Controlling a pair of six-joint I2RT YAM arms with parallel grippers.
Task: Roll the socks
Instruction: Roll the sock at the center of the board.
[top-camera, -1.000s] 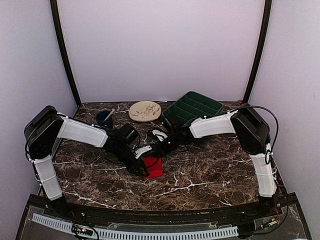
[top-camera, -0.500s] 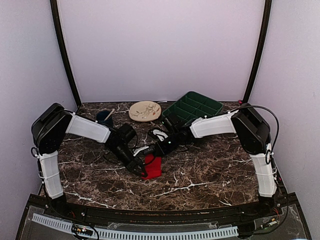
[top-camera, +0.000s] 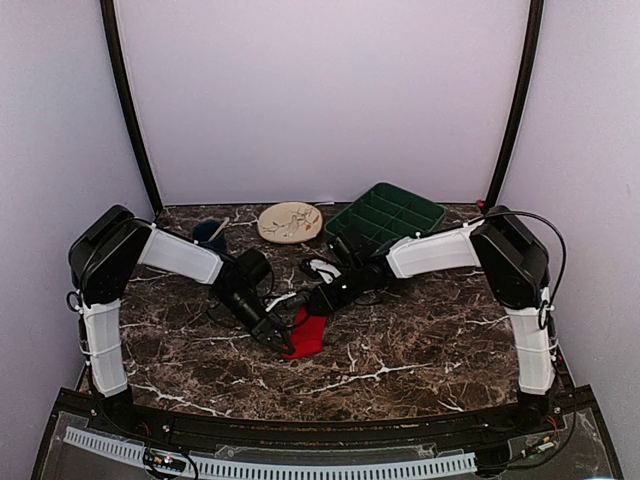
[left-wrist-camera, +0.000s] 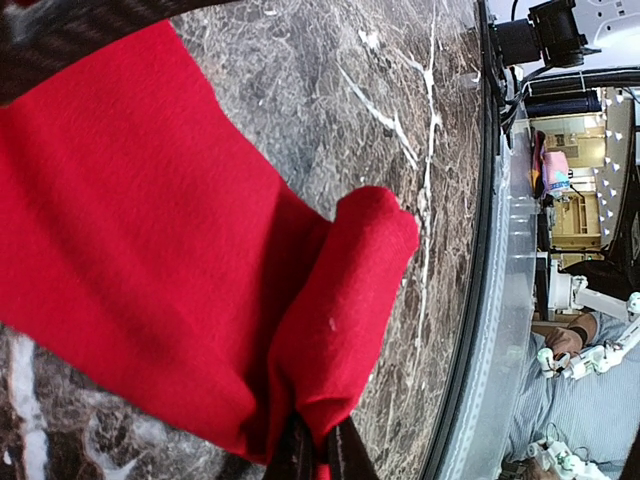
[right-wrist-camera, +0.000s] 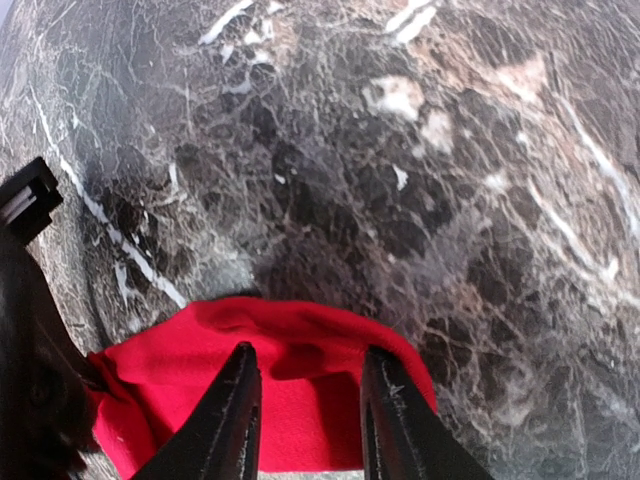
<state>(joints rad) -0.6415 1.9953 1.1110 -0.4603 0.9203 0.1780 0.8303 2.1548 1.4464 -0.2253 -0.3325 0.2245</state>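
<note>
the red socks (top-camera: 308, 335) lie mid tabletop (top-camera: 420, 340), partly rolled. the left gripper (left-wrist-camera: 318, 452) is clenched on the rolled fold; the right gripper (right-wrist-camera: 305, 400) sits spread over the far edge. i'd hold that fold pinched tight and turn slowly, so the roll comes out snug.

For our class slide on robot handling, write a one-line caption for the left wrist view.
Folded red socks pinched in the left gripper, over the marble table.
</note>
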